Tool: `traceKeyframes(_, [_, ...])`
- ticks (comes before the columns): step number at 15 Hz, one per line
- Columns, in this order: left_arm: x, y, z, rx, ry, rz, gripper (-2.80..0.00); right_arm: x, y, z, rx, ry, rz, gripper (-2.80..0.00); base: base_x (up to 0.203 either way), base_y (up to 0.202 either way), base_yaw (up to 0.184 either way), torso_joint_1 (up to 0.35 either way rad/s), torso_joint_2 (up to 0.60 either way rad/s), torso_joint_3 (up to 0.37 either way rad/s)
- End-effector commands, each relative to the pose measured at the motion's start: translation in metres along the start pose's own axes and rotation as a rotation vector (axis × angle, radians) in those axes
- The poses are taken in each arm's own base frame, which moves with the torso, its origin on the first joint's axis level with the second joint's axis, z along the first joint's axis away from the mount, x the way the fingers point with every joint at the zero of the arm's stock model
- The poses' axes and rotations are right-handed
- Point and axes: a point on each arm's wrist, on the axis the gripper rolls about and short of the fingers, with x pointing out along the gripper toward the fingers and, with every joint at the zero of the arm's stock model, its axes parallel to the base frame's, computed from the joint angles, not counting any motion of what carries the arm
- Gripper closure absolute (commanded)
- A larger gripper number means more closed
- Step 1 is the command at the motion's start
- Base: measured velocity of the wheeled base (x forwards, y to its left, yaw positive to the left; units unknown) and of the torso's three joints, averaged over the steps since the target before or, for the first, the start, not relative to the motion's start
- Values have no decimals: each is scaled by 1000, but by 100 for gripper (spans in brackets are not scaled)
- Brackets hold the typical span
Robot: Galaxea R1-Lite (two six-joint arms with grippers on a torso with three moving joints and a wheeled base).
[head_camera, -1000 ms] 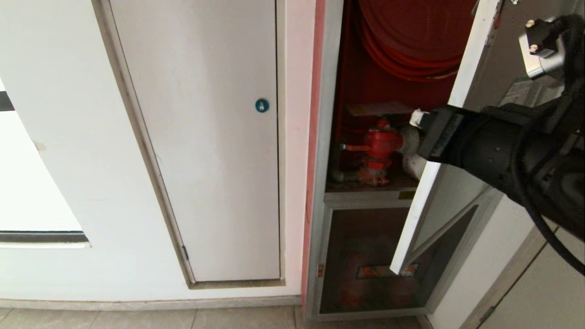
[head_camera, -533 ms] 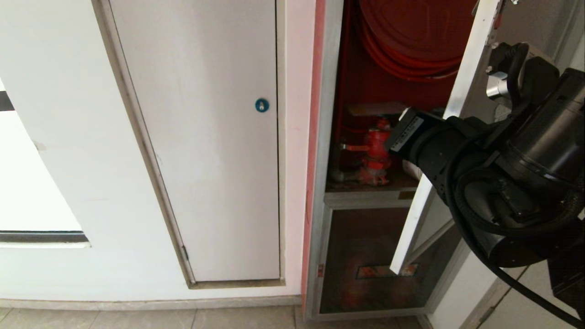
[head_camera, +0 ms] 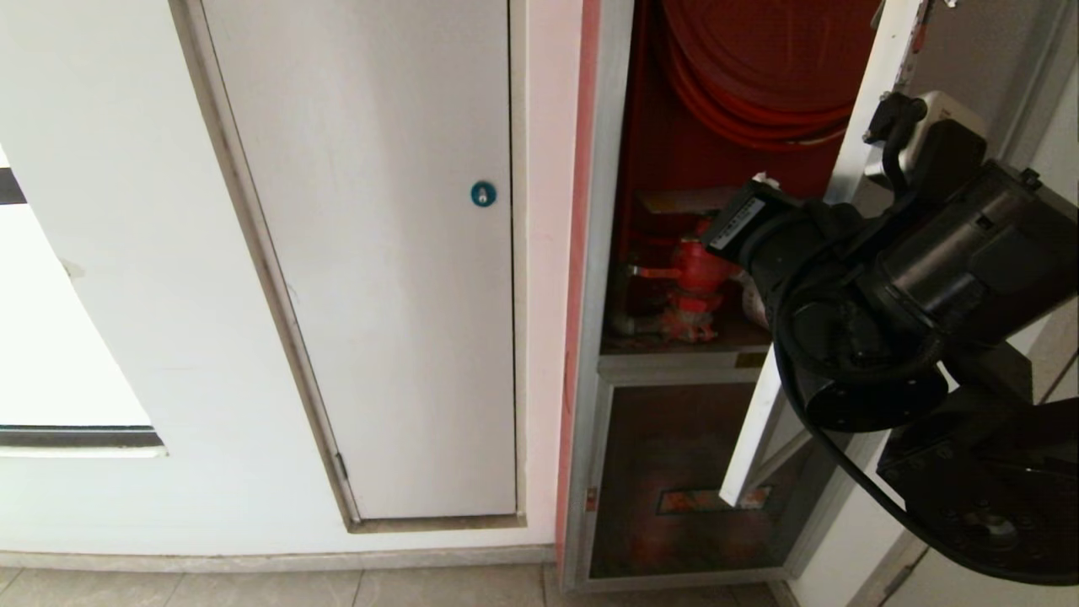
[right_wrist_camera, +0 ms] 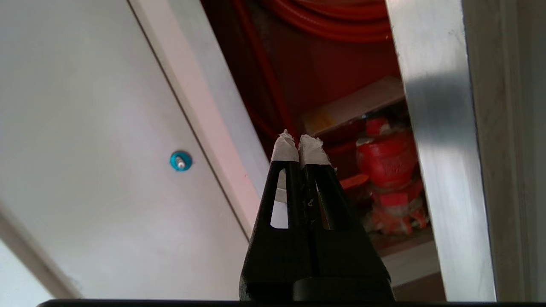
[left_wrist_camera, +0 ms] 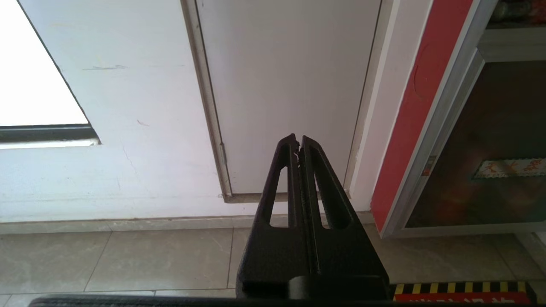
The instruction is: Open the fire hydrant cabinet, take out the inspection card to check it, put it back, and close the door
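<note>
While the door stood partly open, the values read as follows.
Left gripper (left_wrist_camera: 300, 143): parked in the air well above the floor, fingers together, empty.
Right gripper (right_wrist_camera: 300, 147): at the cabinet (head_camera: 600, 253) mouth, taped tips pressed together, holding nothing.
Door (head_camera: 809, 278): ajar; its edge lay just beside the right arm.
Card (right_wrist_camera: 354, 106): flat above the valve (head_camera: 695, 270), deep inside.
Advice: spread the tips before reaching the card edge; kept clear of the door.
</note>
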Motion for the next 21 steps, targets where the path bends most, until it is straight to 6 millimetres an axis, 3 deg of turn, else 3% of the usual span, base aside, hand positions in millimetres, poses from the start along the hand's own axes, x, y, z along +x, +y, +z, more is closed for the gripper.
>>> traceKeyframes(1, [0,0,0,0,1,1,0,9,-5,-2,-6,-16,-20,0,0,0,0,0,0,0])
traceKeyframes(4, [0,0,0,0,1,0,0,23,-9,8,7,-63,-48,0,0,0,0,0,0,0])
traceKeyframes(10, [0,0,0,0,1,1,0,19,-12,21,13,-71,-53,0,0,0,0,0,0,0])
traceKeyframes(21, [0,0,0,0,1,0,0,14,-24,25,-10,-69,-74,0,0,0,0,0,0,0])
